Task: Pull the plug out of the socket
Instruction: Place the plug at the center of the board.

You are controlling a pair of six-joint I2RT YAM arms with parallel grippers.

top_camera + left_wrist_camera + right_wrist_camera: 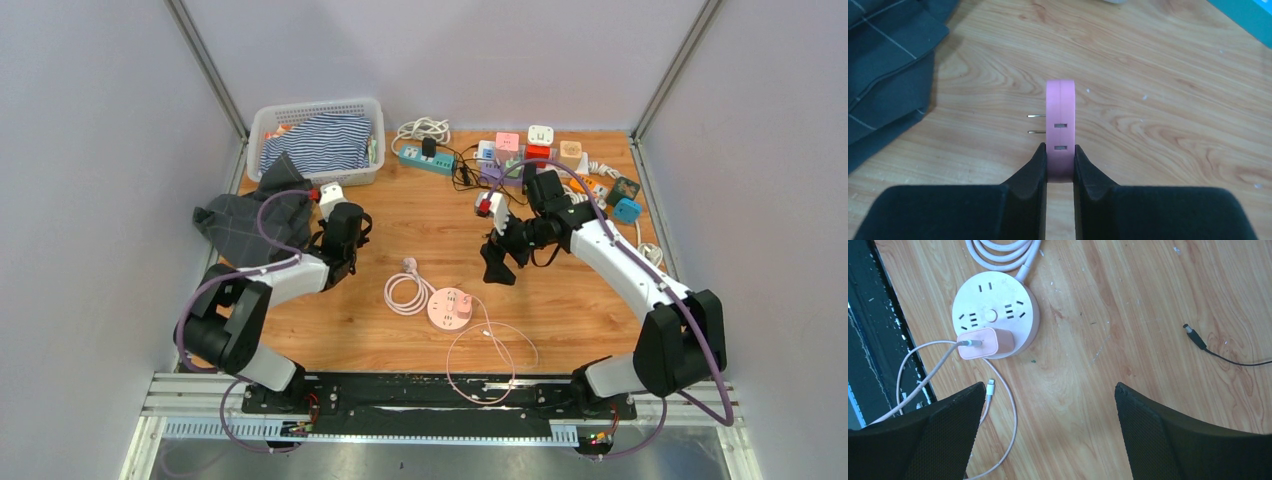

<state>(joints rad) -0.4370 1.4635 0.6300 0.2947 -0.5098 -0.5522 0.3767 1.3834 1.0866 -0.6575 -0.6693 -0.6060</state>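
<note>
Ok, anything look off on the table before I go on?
Yes: the left tool is shut on a pink plug whose two prongs are bare, held over the wood with no socket around it. The pink charger is still seated in the round socket. A dark cloth lies heaped outside the basket.

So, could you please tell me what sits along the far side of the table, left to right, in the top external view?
White basket, teal power strip, pink cube socket, white cube socket, tan cube socket.
</note>
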